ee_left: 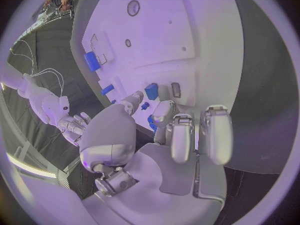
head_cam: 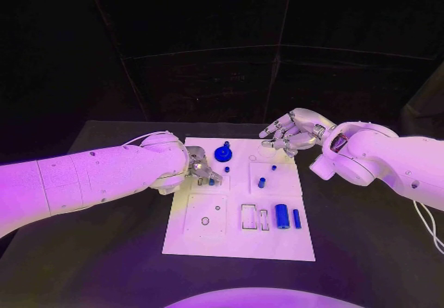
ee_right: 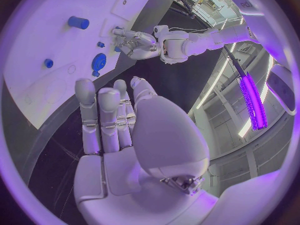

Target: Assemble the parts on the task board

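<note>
Task board (head_cam: 208, 240) lies mid-frame in head view on black tabletop (head_cam: 370, 237). Left hand (head_cam: 198, 167) sits at board's left edge, fingertips (ee_left: 167, 113) down over small blue part (head_cam: 211, 181); pinch, mere touch or neither, cannot tell. Right hand (head_cam: 289, 135) hovers off board's upper right corner, fingers apart, holding nothing. Round blue part (head_cam: 223, 153) lies between hands, near board's top. Blue cylinder (head_cam: 281, 215) and blue bar (head_cam: 296, 218) rest lower right, well apart from both hands.

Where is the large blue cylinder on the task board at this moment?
In the head view, the large blue cylinder lies on the task board, in its near right part, between a rectangular slot and a thinner blue pin.
</note>
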Controlling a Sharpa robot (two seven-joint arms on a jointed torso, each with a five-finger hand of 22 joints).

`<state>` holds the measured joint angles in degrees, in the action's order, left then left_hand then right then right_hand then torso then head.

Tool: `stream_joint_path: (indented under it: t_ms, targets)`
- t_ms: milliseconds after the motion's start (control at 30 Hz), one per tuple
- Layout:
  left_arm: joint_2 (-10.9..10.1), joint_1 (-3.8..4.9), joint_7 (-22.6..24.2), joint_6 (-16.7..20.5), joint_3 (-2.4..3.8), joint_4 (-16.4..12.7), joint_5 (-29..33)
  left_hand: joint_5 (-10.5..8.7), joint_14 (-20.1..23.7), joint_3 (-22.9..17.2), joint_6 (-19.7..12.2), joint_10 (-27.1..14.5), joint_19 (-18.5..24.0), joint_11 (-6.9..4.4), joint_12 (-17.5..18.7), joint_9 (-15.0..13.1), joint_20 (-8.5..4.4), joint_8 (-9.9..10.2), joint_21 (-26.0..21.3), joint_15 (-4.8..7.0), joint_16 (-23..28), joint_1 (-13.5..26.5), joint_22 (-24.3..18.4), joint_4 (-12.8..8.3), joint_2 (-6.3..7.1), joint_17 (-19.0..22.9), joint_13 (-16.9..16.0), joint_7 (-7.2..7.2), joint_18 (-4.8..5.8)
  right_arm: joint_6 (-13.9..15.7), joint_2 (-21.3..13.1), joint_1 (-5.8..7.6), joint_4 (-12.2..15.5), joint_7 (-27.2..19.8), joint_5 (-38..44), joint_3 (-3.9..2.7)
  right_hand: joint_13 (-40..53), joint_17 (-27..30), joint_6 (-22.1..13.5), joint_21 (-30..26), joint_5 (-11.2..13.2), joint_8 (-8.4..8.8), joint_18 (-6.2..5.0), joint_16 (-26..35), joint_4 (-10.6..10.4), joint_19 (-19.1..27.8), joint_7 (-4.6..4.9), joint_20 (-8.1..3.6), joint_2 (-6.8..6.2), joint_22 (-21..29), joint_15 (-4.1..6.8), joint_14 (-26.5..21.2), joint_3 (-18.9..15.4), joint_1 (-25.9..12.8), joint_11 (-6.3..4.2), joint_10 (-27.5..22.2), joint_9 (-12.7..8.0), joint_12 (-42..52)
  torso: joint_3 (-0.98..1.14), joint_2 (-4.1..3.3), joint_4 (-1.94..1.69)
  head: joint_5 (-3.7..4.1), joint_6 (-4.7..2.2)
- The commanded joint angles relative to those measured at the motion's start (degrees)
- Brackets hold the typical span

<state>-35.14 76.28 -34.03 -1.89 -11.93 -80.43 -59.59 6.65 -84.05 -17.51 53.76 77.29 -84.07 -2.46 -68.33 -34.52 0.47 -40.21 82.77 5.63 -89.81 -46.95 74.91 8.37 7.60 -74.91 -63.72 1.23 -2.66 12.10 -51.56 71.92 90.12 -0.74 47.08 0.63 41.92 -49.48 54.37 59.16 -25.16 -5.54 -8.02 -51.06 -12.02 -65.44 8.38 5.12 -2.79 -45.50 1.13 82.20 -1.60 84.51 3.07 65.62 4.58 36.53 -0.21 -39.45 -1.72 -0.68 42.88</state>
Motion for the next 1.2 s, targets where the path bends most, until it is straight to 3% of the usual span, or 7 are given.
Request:
stream_joint_path:
  t_ms: [33,133,300,467,600,800,1200]
  targets:
    - [-0.66,0.04,0.11,0.89,0.11,-0.49,0.46,-0.83,-5.95,1.92,0.04,0.22,-2.74,-0.26,0.05,0.07,-0.34,0.35,-0.08,0.45,-0.19,-0.67,4.69,0.54,-0.18,-15.09,0.15,-0.06,0.43,-0.20,0.01,0.10,0.00,-0.63,0.06,-0.03,-0.04,0.05,-0.49,-0.31,-0.32,-0.26,-0.84,0.17,-0.37,0.47,0.05,-0.04,-0.08,0.05,0.06,0.08,-0.02,-0.61,0.08,-0.02,-0.04,-0.38,-0.02,-0.01,-0.02,0.04,-0.12]
    - [-1.52,0.20,0.34,0.94,1.16,-1.01,1.51,-1.11,-5.95,3.72,-0.32,-0.36,-2.57,-0.17,0.86,0.10,-0.30,0.46,-0.49,0.40,-0.19,-1.66,4.18,1.01,-0.47,-15.09,1.07,0.06,0.32,-0.16,-0.03,0.10,-0.14,-0.69,0.06,-0.03,-0.04,0.05,-0.49,-0.31,-0.32,-0.26,-0.84,0.17,-0.37,0.47,0.05,-0.04,-0.08,0.05,0.06,0.08,-0.02,-0.61,0.08,-0.02,-0.04,-0.38,-0.01,0.04,-0.08,0.13,-0.23]
    - [-2.61,1.36,0.70,-1.67,4.57,-0.24,3.41,-0.99,-5.95,6.99,-2.49,-3.27,-2.11,0.54,4.73,0.62,0.12,1.63,-1.53,-0.18,-0.19,-4.23,2.96,1.72,-1.36,-15.09,5.41,0.93,0.07,-0.08,-0.02,0.10,-0.45,-0.80,0.06,-0.03,-0.06,0.13,-0.53,-0.45,-0.32,-0.25,-0.87,0.29,-0.40,0.56,0.05,-0.04,-0.10,0.22,0.06,0.05,-0.01,-0.63,0.08,-0.06,-0.05,-0.40,0.03,0.03,-0.04,-0.05,-0.55]
    - [-2.07,3.52,1.06,-7.52,6.06,3.98,4.19,-0.91,-5.95,8.88,-3.52,-4.62,-1.68,1.17,6.27,1.41,0.63,2.66,-2.46,-0.69,-0.19,-6.48,1.88,1.87,-2.28,-15.09,7.23,1.60,-0.18,-0.09,0.13,0.10,-0.71,-0.87,0.05,-0.02,-0.06,0.13,-0.53,-0.45,-0.32,-0.25,-0.87,0.29,-0.40,0.56,0.05,-0.04,-0.10,0.22,0.06,0.05,-0.01,-0.63,0.08,-0.06,-0.05,-0.40,0.02,-0.01,-0.01,-0.11,-0.82]
    - [-0.12,4.77,1.27,-11.72,6.47,9.01,4.23,-0.87,-5.95,10.12,-4.30,-4.84,-1.53,1.59,6.42,2.41,0.96,3.87,-2.83,-1.05,-0.19,-8.13,1.51,1.93,-3.14,-15.09,7.58,2.09,-0.27,-0.12,0.30,0.10,-0.86,-0.89,0.05,-0.02,-0.06,0.13,-0.53,-0.45,-0.32,-0.25,-0.87,0.29,-0.40,0.56,0.05,-0.04,-0.10,0.22,0.06,0.05,-0.01,-0.63,0.08,-0.06,-0.05,-0.40,0.06,-0.07,0.04,-0.27,-1.06]
    - [3.22,5.39,1.28,-15.52,6.56,15.09,2.59,-0.85,-5.95,10.69,-4.15,-4.81,-1.58,1.68,6.31,2.77,1.08,4.12,-2.75,-1.14,-0.19,-8.54,1.68,2.18,-3.68,-15.09,7.56,2.17,-0.24,-0.22,0.68,0.09,-1.08,-0.91,0.05,-0.02,-0.06,0.13,-0.53,-0.45,-0.32,-0.25,-0.87,0.29,-0.40,0.56,0.05,-0.04,-0.10,0.22,0.06,0.05,-0.01,-0.63,0.08,-0.06,-0.05,-0.40,-0.13,-0.33,0.14,-0.43,-1.34]
    - [7.70,4.10,1.83,-19.15,5.43,23.16,-0.03,-0.86,-5.95,11.31,-3.81,-4.78,-1.68,1.69,6.20,3.05,1.16,4.20,-2.55,-1.19,-0.19,-8.77,1.98,2.56,-4.26,-15.09,7.54,2.17,-0.19,-0.33,1.31,0.08,-1.37,-1.01,0.05,-0.02,-0.09,0.01,-0.55,-0.46,-0.34,-0.25,-0.87,0.22,-0.42,0.55,0.05,-0.03,-0.10,0.20,0.05,0.06,0.03,-0.62,0.08,-0.09,-0.05,-0.41,-0.15,-0.37,0.21,-0.90,-1.15]
